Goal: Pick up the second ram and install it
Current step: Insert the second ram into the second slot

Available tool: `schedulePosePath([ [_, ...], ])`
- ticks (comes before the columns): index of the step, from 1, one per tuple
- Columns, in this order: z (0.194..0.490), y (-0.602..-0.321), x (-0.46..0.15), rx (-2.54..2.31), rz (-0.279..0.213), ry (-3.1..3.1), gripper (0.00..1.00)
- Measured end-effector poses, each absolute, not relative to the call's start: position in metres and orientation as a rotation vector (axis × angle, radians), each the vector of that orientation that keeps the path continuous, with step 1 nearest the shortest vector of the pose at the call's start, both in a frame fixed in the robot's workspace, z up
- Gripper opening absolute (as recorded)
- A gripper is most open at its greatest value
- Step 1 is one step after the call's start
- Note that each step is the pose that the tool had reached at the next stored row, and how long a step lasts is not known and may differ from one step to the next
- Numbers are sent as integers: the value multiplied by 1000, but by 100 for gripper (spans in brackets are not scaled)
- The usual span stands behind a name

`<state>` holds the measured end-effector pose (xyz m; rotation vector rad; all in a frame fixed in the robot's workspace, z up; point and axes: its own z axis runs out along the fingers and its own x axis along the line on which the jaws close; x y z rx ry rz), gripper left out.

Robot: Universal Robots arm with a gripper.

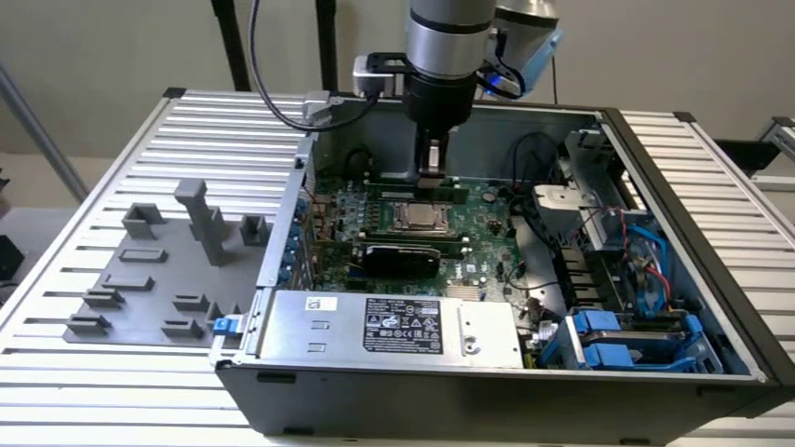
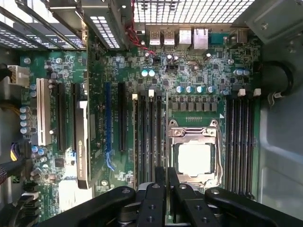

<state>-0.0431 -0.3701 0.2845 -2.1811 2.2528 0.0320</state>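
Poised inside the open computer case (image 1: 695, 233), gripper (image 1: 431, 172), fingers clamped together, just above the motherboard (image 1: 478, 251) at twelve o'clock of the CPU socket (image 2: 194, 158), second ram held between the fingers

Pincer (image 1: 431, 177) tips blurred above the motherboard (image 1: 478, 237).

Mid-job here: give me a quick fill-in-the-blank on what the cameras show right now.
1. The gripper hangs over the green ___ inside the computer case.
2. Long dark slots flank the shiny square ___ socket.
3. The grey fixture blocks stand to the exterior view's ___ of the case.
Missing words: motherboard; CPU; left.
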Motion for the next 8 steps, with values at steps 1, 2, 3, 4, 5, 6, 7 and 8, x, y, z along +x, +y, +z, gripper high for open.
schedulePosePath([
  [1, 283, -371, -43, -2181, 31, 2252, 0],
  [2, 281, -372, -43, -2180, 29, 2251, 0],
  [3, 279, -373, -43, -2179, 27, 2251, 0],
  [4, 277, -374, -43, -2178, 26, 2250, 0],
  [5, 276, -375, -43, -2177, 25, 2250, 0],
  [6, 274, -376, -43, -2177, 23, 2249, 0],
  [7, 272, -376, -43, -2176, 22, 2249, 0],
  [8, 270, -377, -43, -2175, 20, 2249, 0],
])
